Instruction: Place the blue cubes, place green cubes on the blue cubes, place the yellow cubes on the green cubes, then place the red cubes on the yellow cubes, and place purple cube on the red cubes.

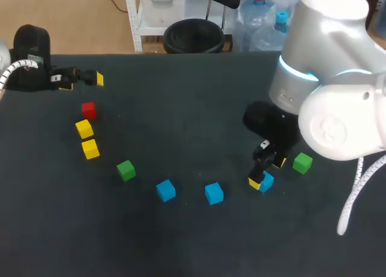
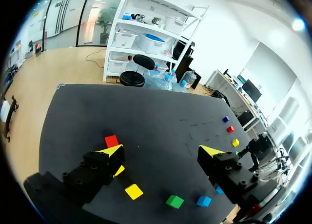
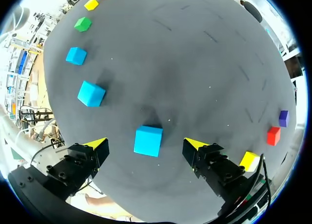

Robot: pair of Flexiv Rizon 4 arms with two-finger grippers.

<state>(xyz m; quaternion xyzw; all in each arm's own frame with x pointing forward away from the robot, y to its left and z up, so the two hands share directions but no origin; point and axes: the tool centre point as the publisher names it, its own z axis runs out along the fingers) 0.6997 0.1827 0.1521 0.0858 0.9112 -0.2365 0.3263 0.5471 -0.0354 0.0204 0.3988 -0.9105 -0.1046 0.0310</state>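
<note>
My right gripper (image 3: 146, 145) stands open over a blue cube (image 3: 148, 140), which lies between its fingers with a gap on each side; in the head view this cube (image 1: 266, 181) is at the table's front right under the gripper (image 1: 266, 172). Two more blue cubes (image 1: 213, 192) (image 1: 166, 190) lie left of it, then a green cube (image 1: 126, 169), two yellow cubes (image 1: 90, 148) (image 1: 84, 128) and a red cube (image 1: 88, 110). Another green cube (image 1: 303, 163) sits right of the right gripper. My left gripper (image 1: 83, 82) is open and empty at the far left, just behind the red cube (image 2: 111, 141).
Beyond the right gripper's right finger lie a yellow cube (image 3: 249, 160), a red cube (image 3: 273, 135) and a purple cube (image 3: 283, 118) in a row; my right arm hides them in the head view. The dark table (image 1: 193, 108) is bare in its middle and far part.
</note>
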